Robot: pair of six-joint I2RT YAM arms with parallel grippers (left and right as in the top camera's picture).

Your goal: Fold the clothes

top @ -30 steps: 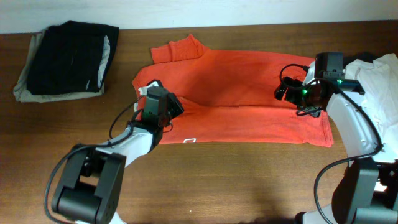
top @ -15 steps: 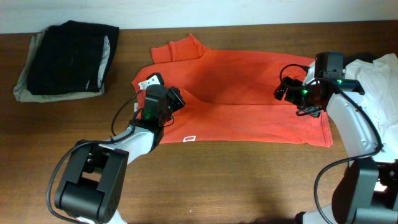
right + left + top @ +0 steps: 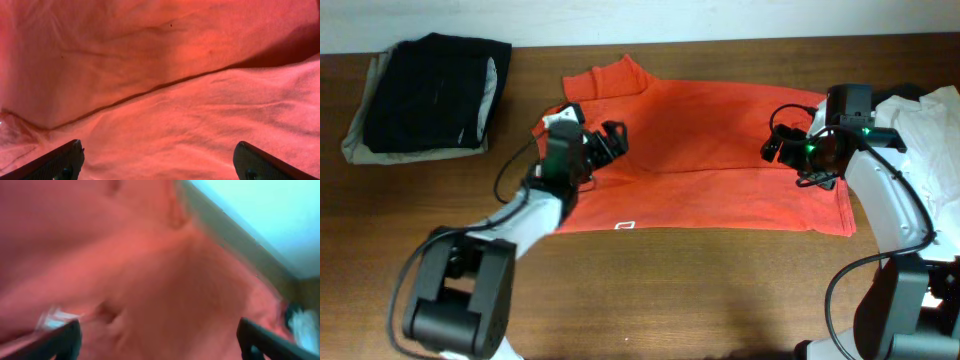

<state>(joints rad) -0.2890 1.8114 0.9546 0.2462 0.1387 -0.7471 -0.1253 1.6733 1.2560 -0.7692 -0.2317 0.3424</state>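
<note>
Bottom of the overhead frame: bare brown table (image 3: 670, 300) w/ both arm bases at the lower corners. Just above, the red-orange T-shirt (image 3: 720, 170) lies flat across the centre, its lower hem carrying a small white patch (image 3: 625, 226); any writing on it is too small to read.

Mid-frame left, the left gripper (image 3: 610, 140) sits over the shirt's left part, fingers spread wide, nothing between them. Its wrist view is badly blurred: red cloth fills most of it, dark fingertips (image 3: 60, 342) at the two bottom corners, and a pale smear (image 3: 52, 319) at lower left, illegible. Contact w/ the cloth can't be told.

Mid-frame right, the right gripper (image 3: 775, 148) hangs over the shirt's right part, also wide apart and holding nothing. Its wrist view shows a fold edge (image 3: 150, 90) running diagonally, lower left to upper right, across the fabric.

Farther back, a sleeve of the shirt reaches the top centre. Upper left: a folded dark stack (image 3: 425, 95), well apart from the shirt. Right edge: a heap of white cloth (image 3: 930, 115) beside the right arm.
</note>
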